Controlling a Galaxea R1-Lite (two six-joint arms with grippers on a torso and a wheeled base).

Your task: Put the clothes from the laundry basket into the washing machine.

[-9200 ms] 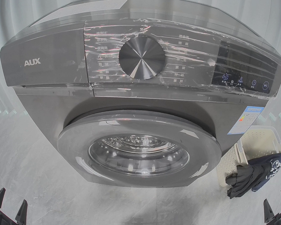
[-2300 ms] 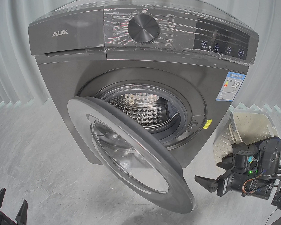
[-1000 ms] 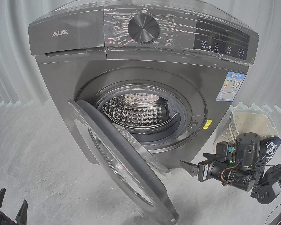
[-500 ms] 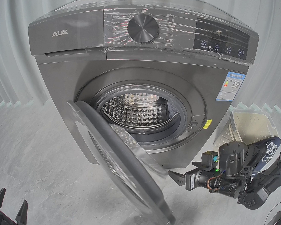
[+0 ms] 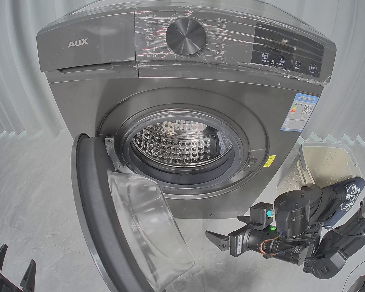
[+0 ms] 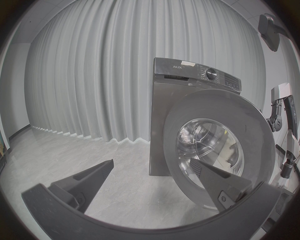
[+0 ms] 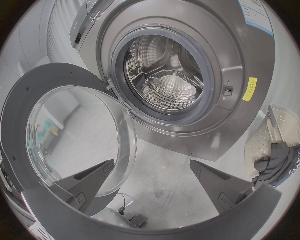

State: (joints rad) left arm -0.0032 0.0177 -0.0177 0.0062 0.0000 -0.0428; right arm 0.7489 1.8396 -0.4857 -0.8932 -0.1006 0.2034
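Note:
The grey washing machine point(image 5: 185, 88) stands with its round door point(image 5: 89, 204) swung wide to the left, and the steel drum point(image 5: 178, 146) looks empty. A cream laundry basket point(image 5: 330, 159) sits on the floor at the machine's right. Dark grey and navy clothes point(image 5: 343, 197) hang over the basket's front rim. My right gripper point(image 5: 222, 225) is open and holds nothing. It hovers low before the machine's lower right corner, left of the basket. My left gripper point(image 5: 17, 253) is open at the lower left, far from the door. The right wrist view shows the drum point(image 7: 165, 84), the door point(image 7: 18, 109) and the clothes point(image 7: 276, 164).
Pale tiled floor point(image 5: 36, 194) lies open to the left of the machine, and white curtains point(image 6: 93, 78) hang behind it. The door's glass bowl point(image 5: 147, 227) juts out over the floor in front. In the left wrist view the door point(image 6: 218, 106) hides the machine's opening.
The door has swung further open to the left. My right arm has moved left and lower, away from the basket, with its gripper still open. The left arm has moved too.

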